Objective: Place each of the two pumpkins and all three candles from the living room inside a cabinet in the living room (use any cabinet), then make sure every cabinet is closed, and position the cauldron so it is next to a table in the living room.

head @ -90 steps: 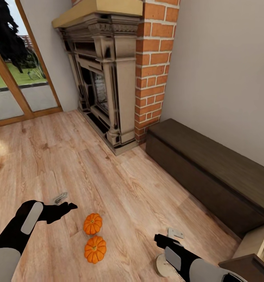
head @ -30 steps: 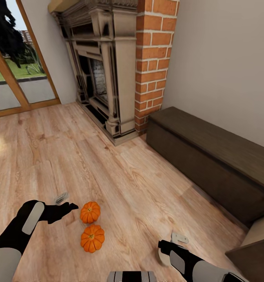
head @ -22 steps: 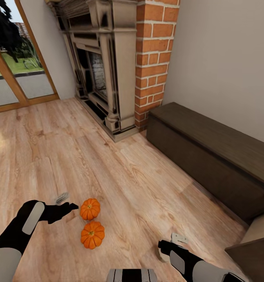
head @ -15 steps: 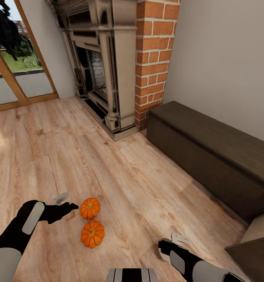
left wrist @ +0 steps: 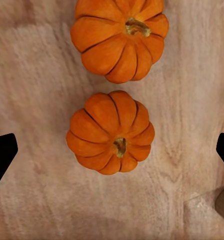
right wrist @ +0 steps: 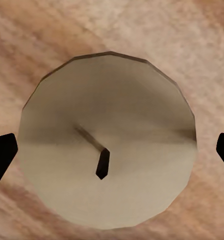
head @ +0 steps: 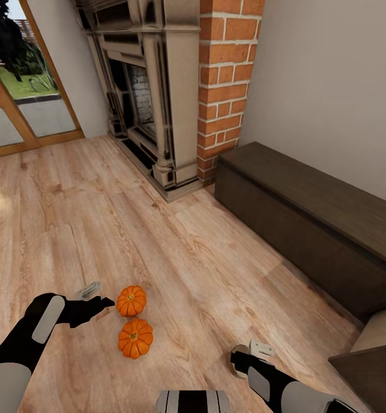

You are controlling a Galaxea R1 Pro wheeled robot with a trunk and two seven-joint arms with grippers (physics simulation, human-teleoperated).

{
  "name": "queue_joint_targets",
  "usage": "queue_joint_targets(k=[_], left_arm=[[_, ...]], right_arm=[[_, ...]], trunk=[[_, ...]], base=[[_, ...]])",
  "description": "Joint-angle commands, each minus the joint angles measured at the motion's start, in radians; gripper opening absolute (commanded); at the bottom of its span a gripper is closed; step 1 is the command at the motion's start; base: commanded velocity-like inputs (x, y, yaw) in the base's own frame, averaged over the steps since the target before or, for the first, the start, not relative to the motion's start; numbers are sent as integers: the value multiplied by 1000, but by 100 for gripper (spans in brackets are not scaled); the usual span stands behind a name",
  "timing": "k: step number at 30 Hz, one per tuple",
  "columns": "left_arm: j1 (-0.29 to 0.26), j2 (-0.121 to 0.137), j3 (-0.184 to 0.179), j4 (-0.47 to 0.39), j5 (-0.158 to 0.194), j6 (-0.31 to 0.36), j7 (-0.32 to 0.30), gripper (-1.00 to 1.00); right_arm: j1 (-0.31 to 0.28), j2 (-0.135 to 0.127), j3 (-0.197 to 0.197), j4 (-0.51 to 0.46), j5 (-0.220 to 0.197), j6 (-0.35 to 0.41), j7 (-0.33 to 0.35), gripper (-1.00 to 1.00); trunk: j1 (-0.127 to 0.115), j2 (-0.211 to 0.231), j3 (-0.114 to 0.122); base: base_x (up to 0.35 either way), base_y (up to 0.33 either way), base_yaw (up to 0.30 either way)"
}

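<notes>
At far left, glass doors (head: 20, 97) open on a lawn. The left end effector (head: 92, 295) hangs low over the wooden floor (head: 187, 258), fingers spread wide; its wrist camera looks straight down on the two pumpkins, a stance that appears to line up a top-down grab. The near pumpkin (head: 135, 338) and far pumpkin (head: 131, 301) sit just beside each other on the floor, upright, stems up; in the wrist view the centred one's stem (left wrist: 120, 146) leans slightly.

Centre, a fireplace (head: 147, 97) and brick column (head: 227, 80) stand against the wall.

At right, the right end effector (head: 247, 357) hovers with fingers apart directly above a pale candle (right wrist: 107, 155) standing upright on the floor, long axis vertical, wick (right wrist: 103, 164) up. The cabinet (head: 307, 229), dark and low, runs along the wall, one front open.
</notes>
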Motion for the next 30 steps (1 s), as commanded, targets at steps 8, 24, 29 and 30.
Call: queue_joint_targets(k=[8, 24, 29, 30], left_arm=[[0, 0, 1, -1, 9, 4, 6, 100], [0, 0, 0, -1, 9, 4, 6, 100], [0, -1, 0, -1, 9, 4, 5, 100], [0, -1, 0, -1, 9, 4, 5, 100]], right_arm=[[0, 0, 9, -5, -8, -4, 18, 100], [0, 0, 8, 5, -8, -6, 38, 100], [0, 0, 8, 6, -9, -9, 32, 100], [0, 0, 8, 6, -9, -9, 31, 100]], trunk=[[0, 0, -1], [0, 0, -1], [0, 0, -1], [0, 0, -1]], base=[[0, 0, 0], [0, 0, 0], [0, 0, 0], [0, 0, 0]])
